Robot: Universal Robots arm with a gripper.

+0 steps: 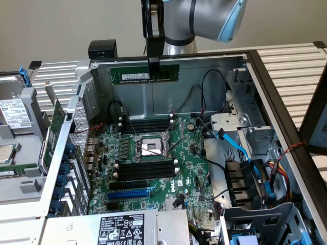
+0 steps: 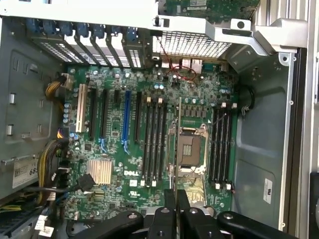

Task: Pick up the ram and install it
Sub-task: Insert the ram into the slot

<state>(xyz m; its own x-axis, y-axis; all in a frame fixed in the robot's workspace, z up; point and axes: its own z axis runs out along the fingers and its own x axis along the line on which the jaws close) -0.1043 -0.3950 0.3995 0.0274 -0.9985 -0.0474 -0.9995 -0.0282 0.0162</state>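
The ram (image 1: 127, 75) is a long green stick with a white label. It hangs level above the open computer case, near the case's back wall. My gripper (image 1: 153, 67) comes down from above and is shut on the stick's middle. In the wrist view the ram (image 2: 179, 144) appears edge-on as a thin line running from my gripper (image 2: 176, 200) out over the CPU socket (image 2: 190, 149). Black memory slots (image 2: 154, 139) with white end clips lie on one side of the socket, and more slots (image 2: 222, 142) lie on the other. They show as slots (image 1: 148, 125) and slots (image 1: 148, 168) on the green motherboard (image 1: 189, 173).
A blue expansion slot (image 1: 130, 194) lies near the power supply label (image 1: 120, 227). Black cables and a blue cable (image 1: 240, 148) run by the drive cage at the exterior view's right. A metal card bracket wall (image 1: 66, 153) stands at the exterior view's left. A heatsink (image 2: 99, 172) sits on the board.
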